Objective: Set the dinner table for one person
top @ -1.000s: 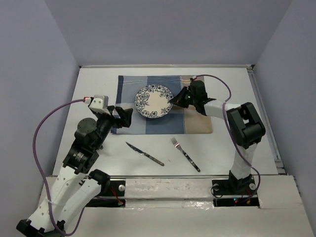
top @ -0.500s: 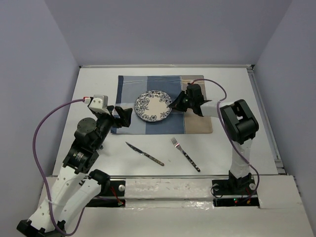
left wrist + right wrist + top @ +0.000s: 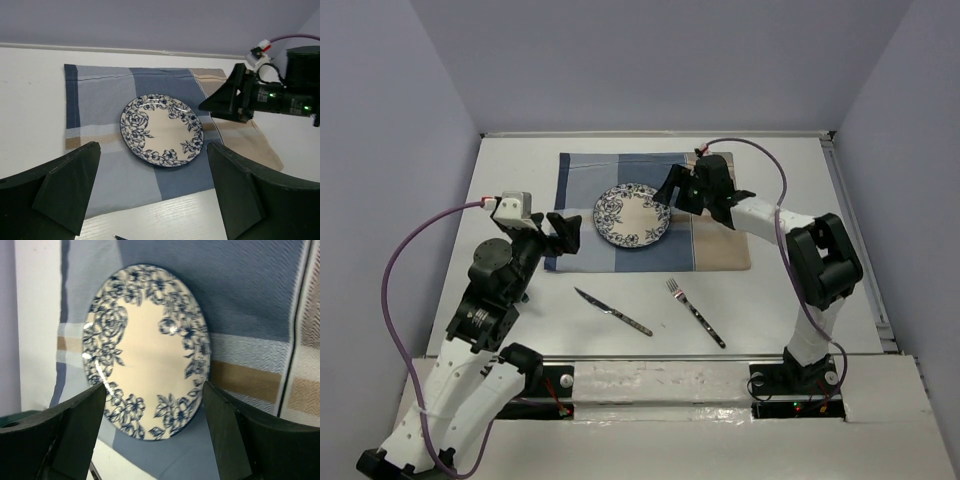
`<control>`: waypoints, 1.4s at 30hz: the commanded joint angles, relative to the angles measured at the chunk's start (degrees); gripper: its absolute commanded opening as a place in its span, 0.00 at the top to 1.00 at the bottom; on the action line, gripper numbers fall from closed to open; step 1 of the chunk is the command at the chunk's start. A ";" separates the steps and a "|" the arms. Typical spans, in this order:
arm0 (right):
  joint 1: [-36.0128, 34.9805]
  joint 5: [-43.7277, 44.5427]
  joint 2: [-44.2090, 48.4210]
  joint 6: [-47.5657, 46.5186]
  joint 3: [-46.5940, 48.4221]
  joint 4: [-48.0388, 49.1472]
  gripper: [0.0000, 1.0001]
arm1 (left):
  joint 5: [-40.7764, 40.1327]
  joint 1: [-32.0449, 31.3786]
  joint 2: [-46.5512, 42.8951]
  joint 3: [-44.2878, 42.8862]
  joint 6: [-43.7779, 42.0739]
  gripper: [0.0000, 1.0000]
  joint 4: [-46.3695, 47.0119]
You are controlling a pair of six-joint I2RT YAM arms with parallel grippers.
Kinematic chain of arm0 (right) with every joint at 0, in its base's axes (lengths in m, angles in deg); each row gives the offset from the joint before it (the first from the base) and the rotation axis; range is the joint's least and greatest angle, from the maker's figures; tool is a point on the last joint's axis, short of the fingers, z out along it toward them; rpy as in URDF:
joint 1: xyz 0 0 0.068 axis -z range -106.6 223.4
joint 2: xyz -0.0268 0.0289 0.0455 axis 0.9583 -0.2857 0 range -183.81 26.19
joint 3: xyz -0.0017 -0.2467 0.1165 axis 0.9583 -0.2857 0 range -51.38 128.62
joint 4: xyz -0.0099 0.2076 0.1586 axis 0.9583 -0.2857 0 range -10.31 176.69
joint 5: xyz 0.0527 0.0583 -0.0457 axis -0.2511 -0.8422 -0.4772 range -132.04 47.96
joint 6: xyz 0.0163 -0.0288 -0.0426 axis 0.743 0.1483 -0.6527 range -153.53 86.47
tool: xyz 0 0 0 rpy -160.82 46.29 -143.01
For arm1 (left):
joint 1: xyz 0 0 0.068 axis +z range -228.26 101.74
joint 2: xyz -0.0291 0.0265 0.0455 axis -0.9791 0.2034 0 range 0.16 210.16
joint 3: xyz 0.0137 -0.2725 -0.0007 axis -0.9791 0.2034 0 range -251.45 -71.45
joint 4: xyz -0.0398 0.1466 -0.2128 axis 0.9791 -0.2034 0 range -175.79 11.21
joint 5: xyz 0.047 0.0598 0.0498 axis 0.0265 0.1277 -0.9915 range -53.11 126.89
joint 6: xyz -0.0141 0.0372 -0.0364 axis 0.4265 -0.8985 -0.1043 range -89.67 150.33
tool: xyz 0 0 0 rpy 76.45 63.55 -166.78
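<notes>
A white plate with a blue flower rim [image 3: 633,215] [image 3: 162,130] [image 3: 147,350] lies on the blue-and-tan striped cloth [image 3: 620,255], which is spread on the white dinner table [image 3: 515,175]. My right gripper [image 3: 672,190] [image 3: 154,386] hangs open just right of the plate's far-right edge, its fingers apart from the rim, holding nothing. My left gripper [image 3: 568,233] [image 3: 152,149] stands wide open and empty at the cloth's left edge, facing the plate. A knife [image 3: 613,311] and a fork [image 3: 695,312] lie on the bare table in front of the cloth.
The right gripper's dark body [image 3: 227,97] shows in the left wrist view, beside the plate. A raised rail [image 3: 855,240] runs along the table's right side. Grey walls close in the back and both sides.
My right gripper has opened and let go of the plate, then drawn up and back a little. The plate now rests flat on the cloth. The left arm has barely moved.
</notes>
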 commanded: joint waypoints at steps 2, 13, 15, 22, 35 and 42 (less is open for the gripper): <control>-10.61 1.84 7.50 -10.10 5.86 -3.37 0.16 | -8.71 1.90 -2.38 -3.15 2.77 0.01 1.27; -34.72 1.83 -5.85 -13.36 25.62 -3.72 0.16 | -18.49 1.90 -11.17 -12.83 2.60 0.01 1.00; -36.31 1.93 -11.47 -13.54 32.91 -6.69 0.16 | -19.63 1.90 -12.23 -14.41 1.64 0.01 1.00; -39.91 4.47 -27.63 -15.56 56.56 -17.07 0.14 | -19.37 1.90 -12.76 -18.02 1.37 0.01 -4.27; -41.59 14.93 -36.01 -19.78 63.95 -20.95 0.35 | -17.09 1.90 -14.43 -15.04 2.51 0.01 -5.41; -42.73 14.50 -37.15 -19.60 64.57 -21.30 0.51 | -17.53 1.90 -14.60 -14.33 2.34 0.01 -5.24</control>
